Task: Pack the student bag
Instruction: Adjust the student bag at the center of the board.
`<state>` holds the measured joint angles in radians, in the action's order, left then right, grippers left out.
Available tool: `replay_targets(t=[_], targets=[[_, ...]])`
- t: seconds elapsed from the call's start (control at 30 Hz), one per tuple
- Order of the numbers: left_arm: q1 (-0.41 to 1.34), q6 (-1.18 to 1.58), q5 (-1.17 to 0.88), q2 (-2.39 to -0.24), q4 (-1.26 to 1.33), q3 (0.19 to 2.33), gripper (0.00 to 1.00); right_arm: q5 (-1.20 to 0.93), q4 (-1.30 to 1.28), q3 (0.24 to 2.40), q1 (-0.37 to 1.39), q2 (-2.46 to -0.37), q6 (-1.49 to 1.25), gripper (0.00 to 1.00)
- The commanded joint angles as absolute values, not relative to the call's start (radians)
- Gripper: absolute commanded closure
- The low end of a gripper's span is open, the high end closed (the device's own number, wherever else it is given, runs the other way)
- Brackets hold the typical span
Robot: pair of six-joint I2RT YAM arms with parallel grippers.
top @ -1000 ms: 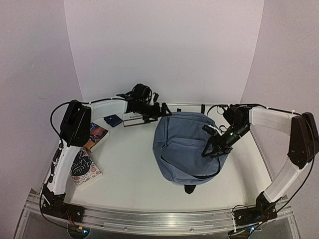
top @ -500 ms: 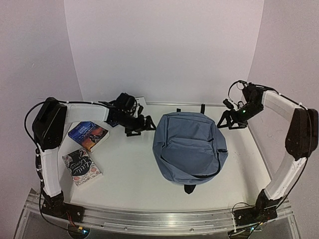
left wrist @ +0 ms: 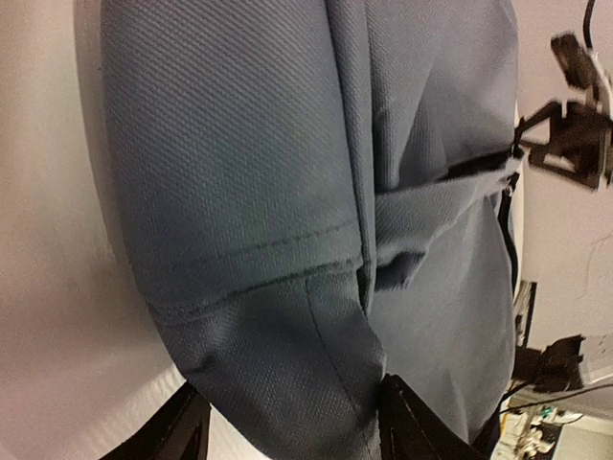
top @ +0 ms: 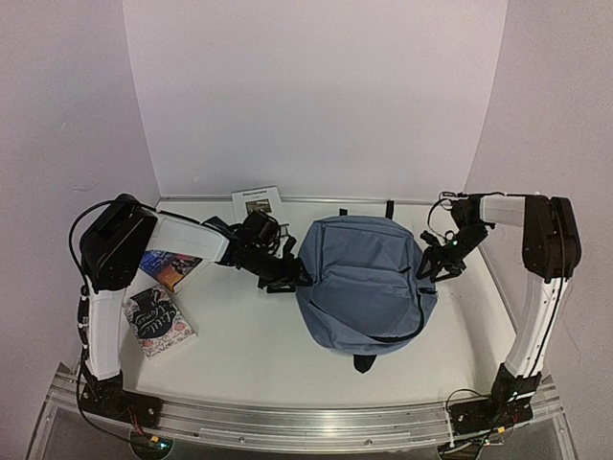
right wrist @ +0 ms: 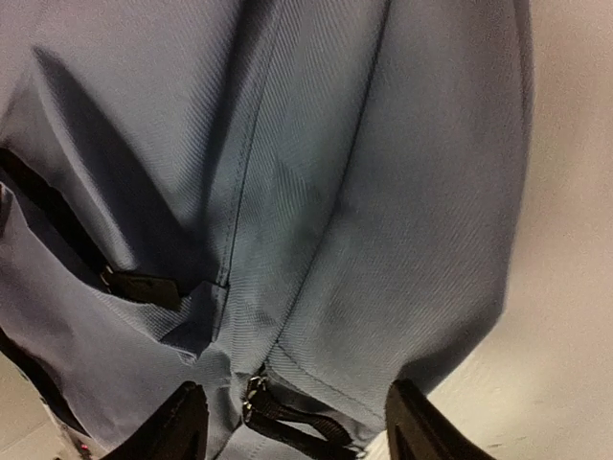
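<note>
arms [top: 182,235] reach inward, left gripper [top: 287,278] and right gripper [top: 434,271] straddling student bag [top: 364,287] sides, clamping unclear, fingertips cropped.

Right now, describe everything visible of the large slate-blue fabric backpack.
The slate-blue fabric backpack lies flat on the white table, front pocket up and top toward the front edge. It is soft twill with stitched seams and black zippers, and black strap ends show at top and bottom. The left gripper straddles its left edge and the right gripper its right edge, with fabric between the fingers of each. Whether they pinch it is unclear.
</note>
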<state>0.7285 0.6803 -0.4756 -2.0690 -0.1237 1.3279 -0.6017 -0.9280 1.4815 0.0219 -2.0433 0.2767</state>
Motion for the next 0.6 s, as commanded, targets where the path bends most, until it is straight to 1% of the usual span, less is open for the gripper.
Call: replay_targets(t=[0.0, 0.13, 0.23, 0.3, 0.33, 0.4, 0.47, 0.53, 0.57], targets=[[0.69, 0.657, -0.538, -2.177, -0.123, 1.488, 0.53, -0.739, -0.917, 1.325, 0.026, -1.942, 0.288, 0.42], [0.635, 0.635, -0.577, -2.25, -0.157, 1.606, 0.59, -0.776, -0.902, 1.209, 0.043, -1.877, 0.295, 0.44], [0.607, 0.59, -0.582, -2.313, -0.232, 1.748, 0.61, -0.803, -0.895, 1.153, 0.083, -1.832, 0.296, 0.43], [0.591, 0.547, -0.574, -2.371, -0.329, 1.878, 0.6, -0.814, -0.891, 1.146, 0.138, -1.793, 0.289, 0.42], [0.584, 0.529, -0.56, -2.396, -0.374, 1.957, 0.57, -0.829, -0.891, 1.147, 0.164, -1.777, 0.283, 0.41], [0.568, 0.508, -0.521, -2.412, -0.444, 2.035, 0.45, -0.848, -0.893, 1.165, 0.207, -1.745, 0.256, 0.38], [0.553, 0.504, -0.491, -2.37, -0.454, 2.019, 0.28, -0.848, -0.898, 1.205, 0.212, -1.717, 0.225, 0.32], [0.549, 0.501, -0.441, -2.267, -0.431, 1.931, 0.16, -0.799, -0.902, 1.257, 0.19, -1.68, 0.217, 0.24], [0.549, 0.5, -0.418, -2.218, -0.423, 1.879, 0.13, -0.769, -0.902, 1.278, 0.173, -1.666, 0.218, 0.2]])
